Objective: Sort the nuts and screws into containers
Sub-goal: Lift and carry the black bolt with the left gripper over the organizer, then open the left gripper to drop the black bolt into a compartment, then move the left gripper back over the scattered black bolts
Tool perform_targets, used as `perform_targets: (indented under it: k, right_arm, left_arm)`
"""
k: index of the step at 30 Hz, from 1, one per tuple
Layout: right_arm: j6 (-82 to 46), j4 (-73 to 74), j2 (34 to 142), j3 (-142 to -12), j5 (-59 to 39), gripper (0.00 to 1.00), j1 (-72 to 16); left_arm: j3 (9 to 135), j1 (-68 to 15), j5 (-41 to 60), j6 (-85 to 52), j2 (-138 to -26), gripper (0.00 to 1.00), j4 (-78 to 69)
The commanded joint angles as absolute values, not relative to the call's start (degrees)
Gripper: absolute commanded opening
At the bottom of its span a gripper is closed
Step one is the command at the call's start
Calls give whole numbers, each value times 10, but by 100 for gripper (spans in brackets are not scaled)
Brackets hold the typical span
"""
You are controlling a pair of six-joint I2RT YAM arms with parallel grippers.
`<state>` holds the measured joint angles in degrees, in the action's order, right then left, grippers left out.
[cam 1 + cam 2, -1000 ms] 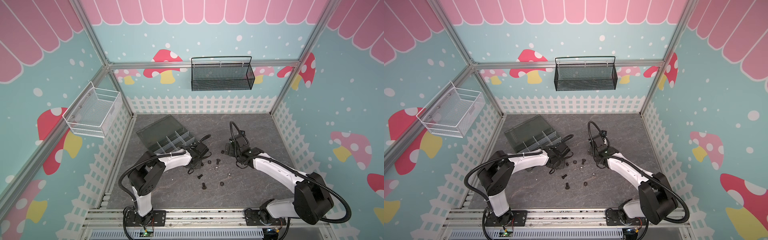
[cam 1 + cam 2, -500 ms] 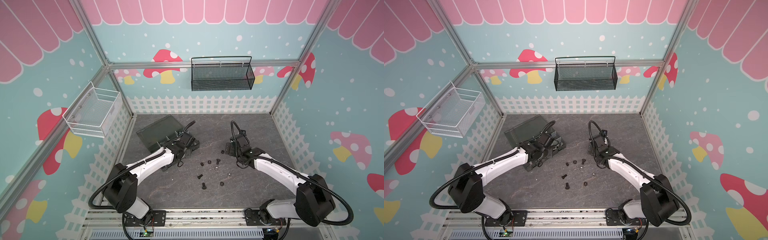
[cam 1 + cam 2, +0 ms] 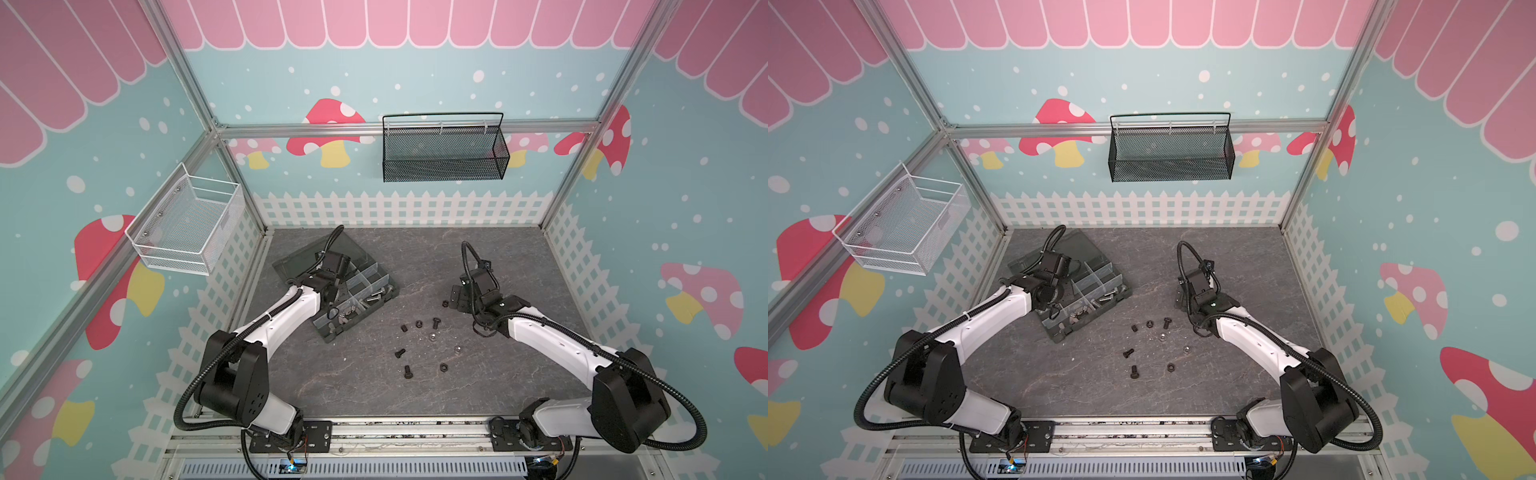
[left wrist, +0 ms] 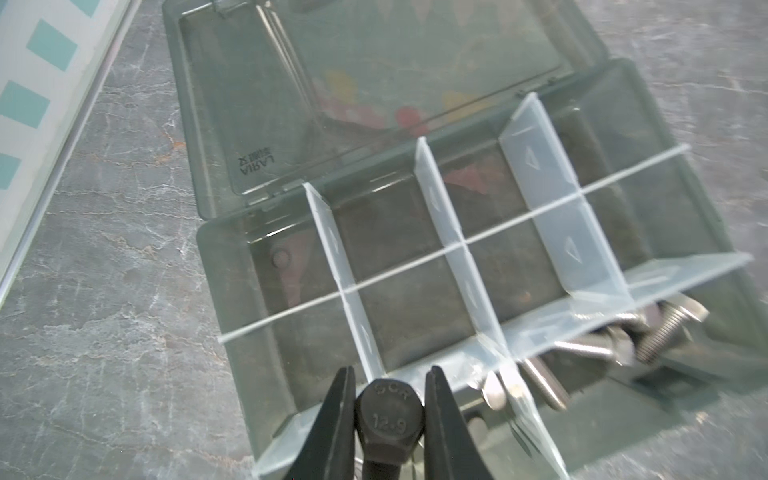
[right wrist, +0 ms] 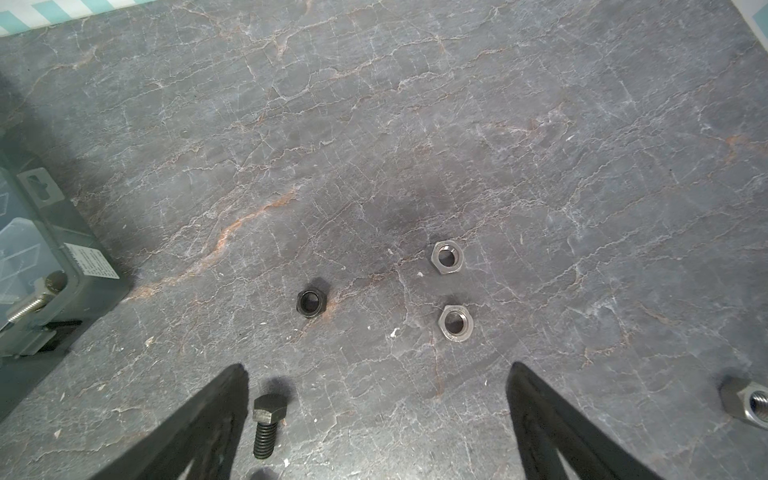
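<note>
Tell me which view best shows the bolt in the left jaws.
Left wrist view: the black hex bolt is close, head markings readable. Both top views: left arm hides it; right wrist misses it.

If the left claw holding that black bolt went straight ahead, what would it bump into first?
Probably a clear plastic divider of the dark grey organizer box, though depth is unclear.
</note>
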<state>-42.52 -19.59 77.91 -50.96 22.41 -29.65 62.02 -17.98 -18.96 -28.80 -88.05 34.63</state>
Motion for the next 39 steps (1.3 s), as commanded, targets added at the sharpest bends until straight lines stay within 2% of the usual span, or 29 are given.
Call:
perform_targets:
  k: [1, 10, 19, 30, 39]
  right_arm:
    - [-436, -193, 778, -518, 222, 98, -294]
    - [-434, -193, 774, -519, 223, 98, -294]
    - [-434, -193, 773, -520, 225, 98, -294]
    - [-434, -192, 775, -524, 225, 98, -294]
    - [-434, -201, 794, -536, 222, 98, -294]
  left_arm:
    - [634, -171, -166, -267, -903, 6, 325]
    - [676, -164, -162, -240, -972, 7, 321]
    - [666, -163, -154, -247, -974, 32, 322]
    - [637, -176, -132, -255, -879, 38, 323]
    - [542, -295, -125, -289, -755, 47, 307]
